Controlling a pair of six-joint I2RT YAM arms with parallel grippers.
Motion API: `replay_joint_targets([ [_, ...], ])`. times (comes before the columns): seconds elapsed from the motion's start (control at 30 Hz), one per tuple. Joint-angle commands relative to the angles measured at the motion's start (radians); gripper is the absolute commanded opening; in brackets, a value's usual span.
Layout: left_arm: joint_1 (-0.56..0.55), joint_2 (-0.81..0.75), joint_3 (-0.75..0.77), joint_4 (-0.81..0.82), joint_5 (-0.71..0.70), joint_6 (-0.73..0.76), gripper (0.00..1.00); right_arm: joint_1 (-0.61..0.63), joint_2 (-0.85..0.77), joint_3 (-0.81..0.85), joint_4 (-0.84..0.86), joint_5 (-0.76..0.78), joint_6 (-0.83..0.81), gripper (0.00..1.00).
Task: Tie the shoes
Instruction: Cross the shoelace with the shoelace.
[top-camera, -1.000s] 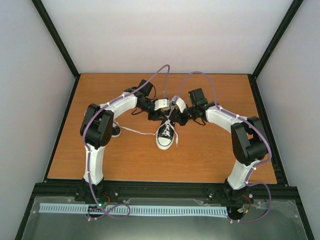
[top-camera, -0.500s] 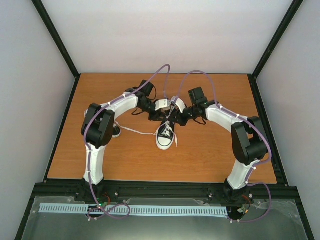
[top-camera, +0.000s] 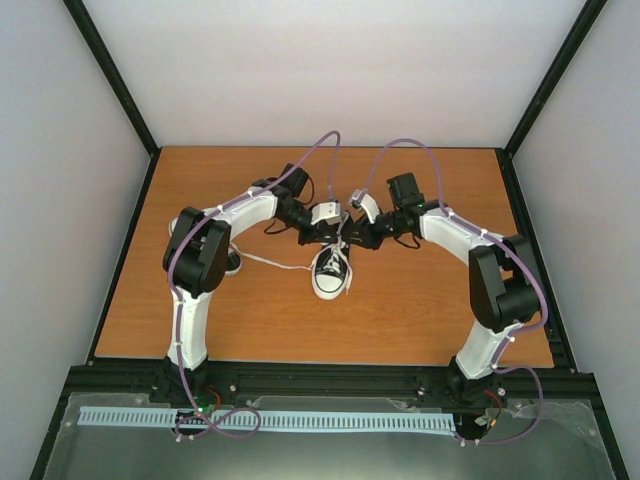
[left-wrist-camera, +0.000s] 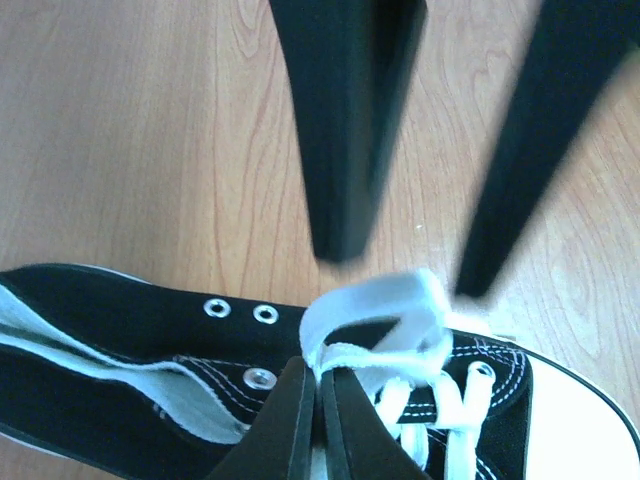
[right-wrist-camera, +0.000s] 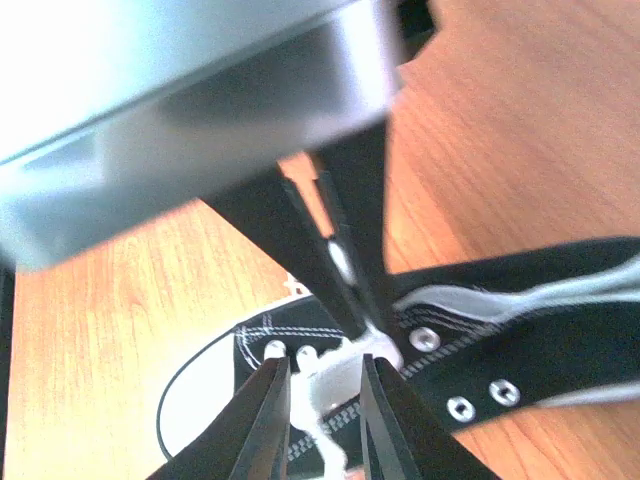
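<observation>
Seen from above, the centre shoe (top-camera: 331, 278) loses its heel end beneath the left claw (top-camera: 333, 240) and the right claw (top-camera: 350, 240). Its lace knot (top-camera: 333, 262) is too small to read. Left of it, the second shoe (top-camera: 232, 264) is mostly hidden behind the left arm (top-camera: 200, 255). Both wrist views crop the centre shoe at the frame edges. In the left wrist view, the right claw's fingers (left-wrist-camera: 345, 130) blur above it.

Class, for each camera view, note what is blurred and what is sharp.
Top external: evenly lit, sharp throughout, the shoe small. Left wrist: right hand smeared dark, eyelets crisp. Right wrist: left hand looms blurred grey, pinching the lace.
</observation>
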Motion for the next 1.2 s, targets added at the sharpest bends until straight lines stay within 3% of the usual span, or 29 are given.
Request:
replay_joint_targets([
  [0.0, 0.001, -0.040, -0.043, 0.054, 0.035, -0.031, 0.01, -0.052, -0.069, -0.043, 0.039, -0.027, 0.036, 0.22],
  [0.4, 0.001, -0.047, -0.057, 0.081, 0.034, -0.057, 0.01, -0.038, 0.006, -0.099, 0.109, 0.004, 0.105, 0.14],
  [0.9, 0.000, -0.049, -0.051, 0.079, 0.039, -0.054, 0.01, -0.020, 0.074, -0.047, 0.139, -0.134, 0.089, 0.15],
  [1.17, 0.001, -0.047, -0.044, 0.076, 0.047, -0.062, 0.01, 0.009, 0.116, -0.015, 0.127, -0.091, 0.108, 0.17],
])
